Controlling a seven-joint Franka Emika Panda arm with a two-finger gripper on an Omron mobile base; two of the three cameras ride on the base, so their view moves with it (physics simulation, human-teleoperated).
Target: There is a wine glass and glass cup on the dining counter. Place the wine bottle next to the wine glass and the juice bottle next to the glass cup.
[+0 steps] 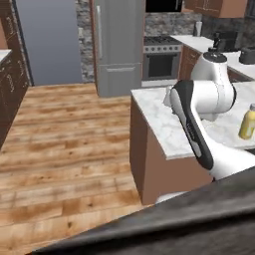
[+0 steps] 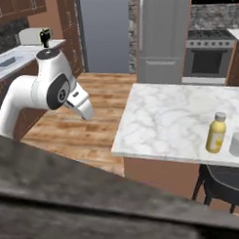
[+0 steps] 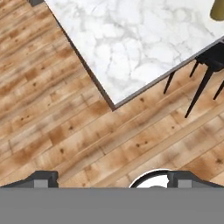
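A: Start near. What are the fingers doing?

B: In the hand view the two dark tips sit far apart at the bottom, spread wide, with nothing between them. Under them is plank floor, and beyond that a corner of the worktop.

A: And the arm?

B: The arm is folded up off the worktop's end, over the floor, with its hand tipped downward. In the left base view it hides part of the marble.

A: Where is the juice bottle?

B: The juice bottle stands upright on the worktop, long axis vertical, cap up, close to the near long edge above the stools. From the other side it shows past the arm, again upright. In the hand view a yellow sliver shows at the top right corner.

A: And the glass cup?

B: The glass cup stands just beside the bottle, on the side away from the arm, open end up. I cannot tell whether they touch.

A: Farther back?

B: A dark stool is tucked under that near edge. Beyond the worktop are the fridge and the oven against the far wall.
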